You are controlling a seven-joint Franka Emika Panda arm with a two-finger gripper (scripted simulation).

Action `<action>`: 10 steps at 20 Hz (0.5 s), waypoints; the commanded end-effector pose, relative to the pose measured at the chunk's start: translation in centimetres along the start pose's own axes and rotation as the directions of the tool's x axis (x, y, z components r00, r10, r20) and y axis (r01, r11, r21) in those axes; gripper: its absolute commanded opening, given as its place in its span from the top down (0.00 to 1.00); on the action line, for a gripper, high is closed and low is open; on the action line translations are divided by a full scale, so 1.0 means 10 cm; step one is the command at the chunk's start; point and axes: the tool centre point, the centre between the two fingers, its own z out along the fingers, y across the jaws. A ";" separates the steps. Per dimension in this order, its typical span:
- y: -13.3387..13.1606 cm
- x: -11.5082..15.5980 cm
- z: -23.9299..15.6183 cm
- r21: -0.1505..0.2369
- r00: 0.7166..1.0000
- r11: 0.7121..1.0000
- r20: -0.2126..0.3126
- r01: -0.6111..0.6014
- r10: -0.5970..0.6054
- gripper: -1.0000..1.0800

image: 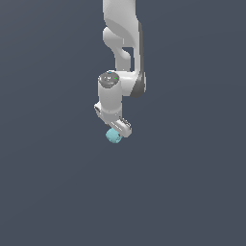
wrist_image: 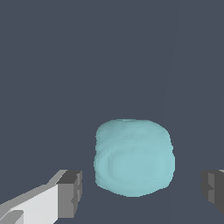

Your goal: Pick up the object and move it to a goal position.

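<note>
Turquoise and rounded, the lump sits right at the lower tip of the hand in the exterior view, pale cyan against the flat dark grey-blue background. It is much smaller than the white arm that comes down from the top edge of that view, bends at a bulky joint with a dark side panel, and ends in a short wrist tilted toward the exterior view's right.

In the wrist view the lump sits in the lower middle of the picture. Its shape is slightly blocky with soft corners and a matte surface, with a fainter oval patch on the face turned to the camera. One finger of the hand, white with a dark grey pad, stands to one side of the lump, and the dark pad of the other finger shows at the opposite edge of the picture. The fingers are spread apart: a narrow gap of background separates the lump from the first pad, and a wider gap separates it from the second. Neither pad touches it here.

Whether the lump rests on a worktop or not cannot be told, since the dark background is uniform and shows no shadow or edge.
</note>
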 end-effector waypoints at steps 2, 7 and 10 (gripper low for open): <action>0.00 0.00 0.05 0.000 1.000 1.000 0.000 -0.001 0.001 0.04; 0.01 -0.01 0.26 0.000 1.000 1.000 0.000 -0.003 0.003 0.04; 0.01 -0.01 0.40 0.000 1.000 1.000 0.000 -0.004 0.004 0.04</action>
